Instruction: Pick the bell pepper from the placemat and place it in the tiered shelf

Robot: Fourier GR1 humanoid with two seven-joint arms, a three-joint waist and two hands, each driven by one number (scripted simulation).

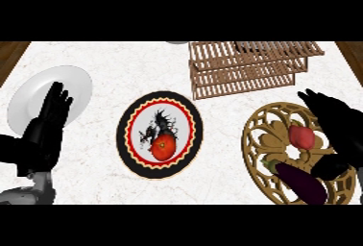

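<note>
One red, shiny bell pepper (301,136) is sitting on a round gold cut-out placemat (266,126) at the right of the white marble bench (106,57), beside one dark purple eggplant (301,182). One red tomato (163,147) is lying on a round black, red and white plate (159,134). One wooden slatted tiered shelf (248,67) is standing at the back. One plain white plate (71,81) is lying at the left. The left robot hand (46,125) is resting open, fingers straight. The right robot hand (337,125) is hovering open beside the pepper, holding nothing
</note>
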